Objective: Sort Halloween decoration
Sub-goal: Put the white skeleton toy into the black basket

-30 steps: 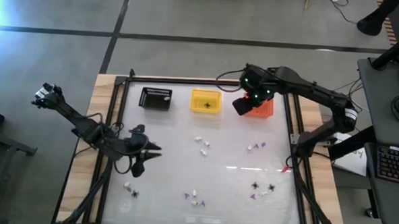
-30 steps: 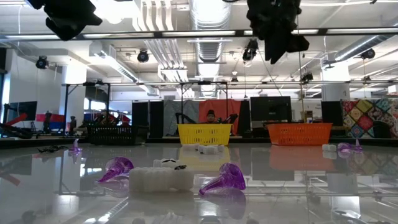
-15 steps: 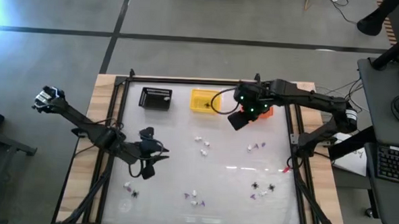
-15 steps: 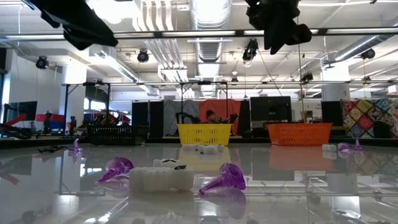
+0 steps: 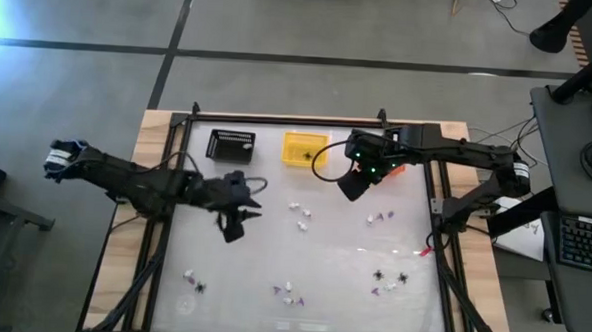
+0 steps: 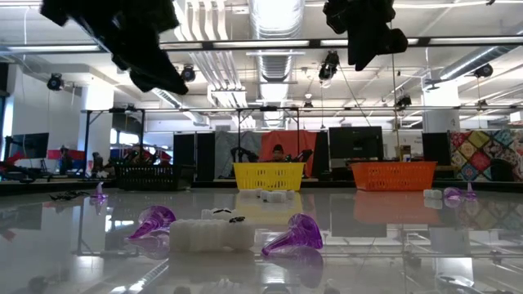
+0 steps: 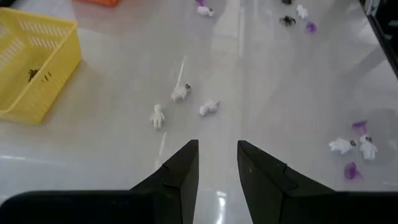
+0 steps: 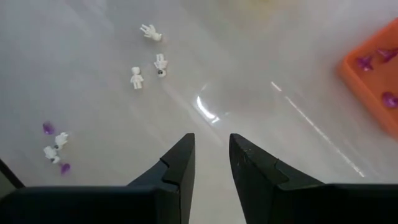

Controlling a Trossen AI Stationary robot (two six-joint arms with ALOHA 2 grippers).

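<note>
The table (image 5: 273, 235) is a pale, glossy sheet inside a dark frame, and both arms hang above it. Along its far edge stand three small baskets in a row: a black basket (image 5: 231, 145), a yellow basket (image 5: 305, 150) and an orange basket (image 5: 388, 166), the last partly covered by the right arm in the high view.

The left claw (image 5: 236, 220) hovers over the left middle of the table, in front of the black basket. Its fingers (image 7: 180, 171) stand a little apart with nothing between them. Just beyond its tips lie three white bits (image 7: 180, 93), near the middle of the table and not touched by it.

The right claw (image 5: 351, 185) hovers just in front of the gap between the yellow and orange baskets. Its fingers (image 8: 177, 163) are also slightly parted and hold nothing. The same three white bits (image 8: 149, 59) lie ahead of it on the bare surface, well clear of its tips.

The remaining trinkets are scattered over the table. A white and purple pair (image 5: 378, 218) sits to the right of centre, near the right claw. A cluster of black spiders and purple bits (image 5: 389, 281) lies toward the near right corner. A white and purple group (image 5: 288, 294) rests at the near edge, and in the low view it shows as a white piece (image 6: 211, 235) between two purple bits (image 6: 294, 233). A white bit and a spider (image 5: 195, 280) lie at the near left.

Purple bits (image 8: 373, 62) rest inside the orange basket, and a black spider (image 7: 32, 74) inside the yellow one.
</note>
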